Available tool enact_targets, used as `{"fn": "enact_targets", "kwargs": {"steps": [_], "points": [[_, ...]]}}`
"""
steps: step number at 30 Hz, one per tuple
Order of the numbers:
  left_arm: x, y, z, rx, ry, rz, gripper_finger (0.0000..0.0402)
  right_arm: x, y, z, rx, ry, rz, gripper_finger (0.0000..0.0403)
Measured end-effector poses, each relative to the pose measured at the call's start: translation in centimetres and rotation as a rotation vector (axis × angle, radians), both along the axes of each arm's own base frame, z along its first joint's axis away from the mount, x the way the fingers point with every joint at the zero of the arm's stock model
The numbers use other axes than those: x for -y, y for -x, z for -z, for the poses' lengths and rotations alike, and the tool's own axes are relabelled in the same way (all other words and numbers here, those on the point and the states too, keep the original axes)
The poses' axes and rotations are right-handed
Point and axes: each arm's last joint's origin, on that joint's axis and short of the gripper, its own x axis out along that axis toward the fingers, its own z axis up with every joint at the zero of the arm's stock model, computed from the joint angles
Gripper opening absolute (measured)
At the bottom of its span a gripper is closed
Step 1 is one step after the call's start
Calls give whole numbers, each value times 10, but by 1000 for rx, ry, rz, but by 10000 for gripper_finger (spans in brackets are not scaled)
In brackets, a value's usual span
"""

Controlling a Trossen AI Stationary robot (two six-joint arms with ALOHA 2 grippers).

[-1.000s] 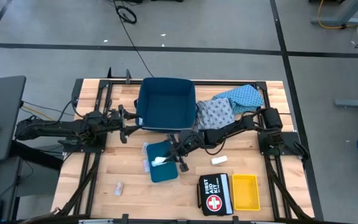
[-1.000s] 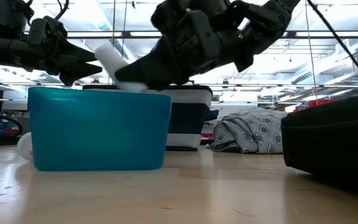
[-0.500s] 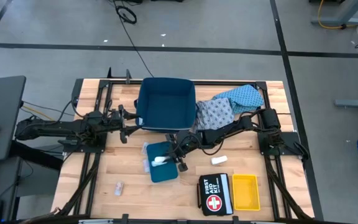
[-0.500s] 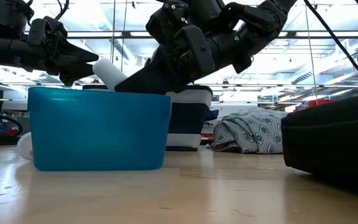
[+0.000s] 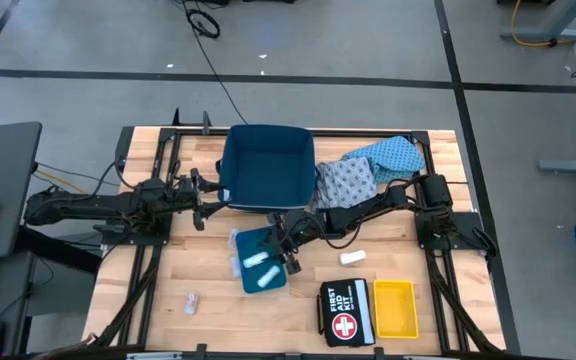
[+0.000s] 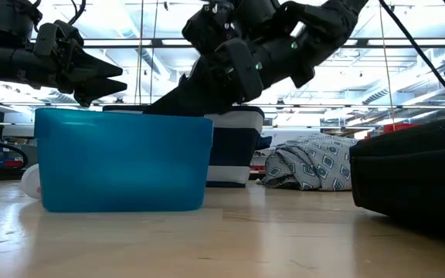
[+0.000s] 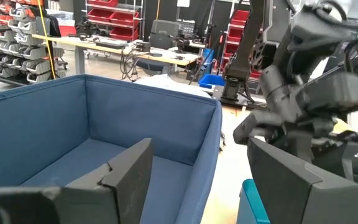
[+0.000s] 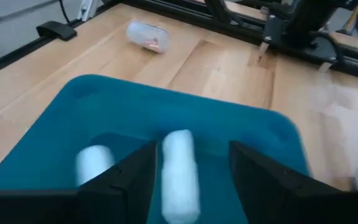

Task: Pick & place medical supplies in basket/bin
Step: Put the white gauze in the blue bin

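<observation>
Lying in the teal bin (image 5: pixel 249 277), two white rolls (image 5: pixel 262 268) are seen just below the right gripper (image 5: pixel 288 246); its fingers are parted.

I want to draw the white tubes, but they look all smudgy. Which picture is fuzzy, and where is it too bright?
Right wrist view: the white rolls in the teal bin are smeared, with the right claw open above them. Low view: bright ceiling lights turn the arms into dark shapes. High view: even light, soft glare on the grey floor.
</observation>
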Motion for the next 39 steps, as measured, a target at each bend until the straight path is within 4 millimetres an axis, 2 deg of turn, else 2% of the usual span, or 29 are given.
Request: {"fn": "enact_targets", "kwargs": {"steps": [7, 10, 15, 19, 27, 33, 39], "points": [[0, 0, 0, -1, -5, 0, 252, -5, 16, -36, -15, 96, 24, 194], [0, 0, 0, -3, -5, 0, 252, -8, 30, -50, -84, 134, 45, 192], [0, 0, 1, -12, -2, 0, 252, -13, 57, -63, -268, 176, 99, 192], [0, 0, 2, -17, 1, 0, 252, -14, 77, -62, -458, 161, 155, 192], [0, 0, 2, -17, 2, 0, 252, -13, 112, -49, -842, 175, 278, 192], [0, 0, 2, -16, 7, 0, 252, -19, 126, -46, -980, 141, 324, 192], [0, 0, 2, -16, 7, 0, 252, -30, 131, -44, -1037, 105, 304, 192]]}}
